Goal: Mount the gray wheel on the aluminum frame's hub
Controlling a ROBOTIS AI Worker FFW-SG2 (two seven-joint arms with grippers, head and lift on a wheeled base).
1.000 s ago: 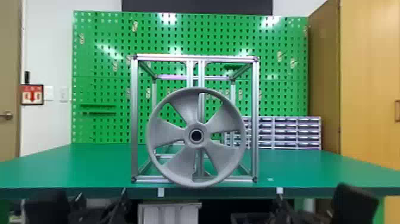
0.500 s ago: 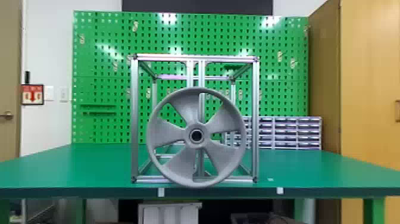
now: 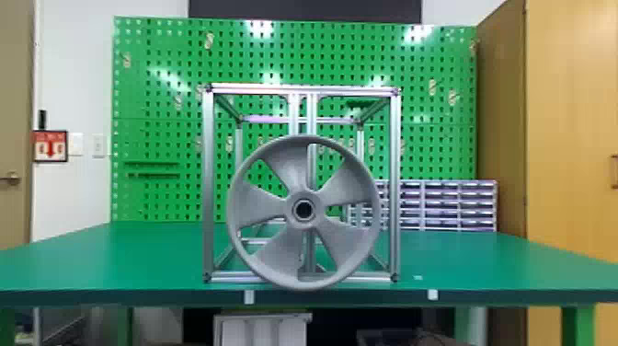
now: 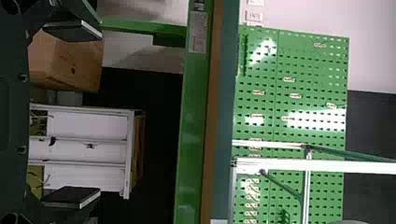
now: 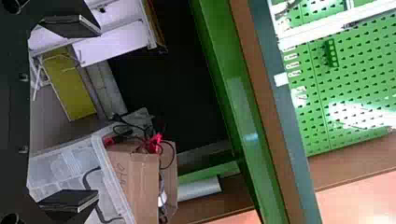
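At the front of the aluminum frame (image 3: 208,184), I see the gray wheel (image 3: 288,165) upright, its round center opening facing me and its lower rim overlapping the near edge of the green worktop (image 3: 115,257). I can't tell whether it is seated on the hub. Behind the frame I have a green pegboard (image 3: 161,92). My left tool (image 4: 100,113) has its two fingers wide apart, and so does my right tool (image 5: 98,112).

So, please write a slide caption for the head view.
Gray five-blade wheel upright before an aluminum frame on a green workbench.
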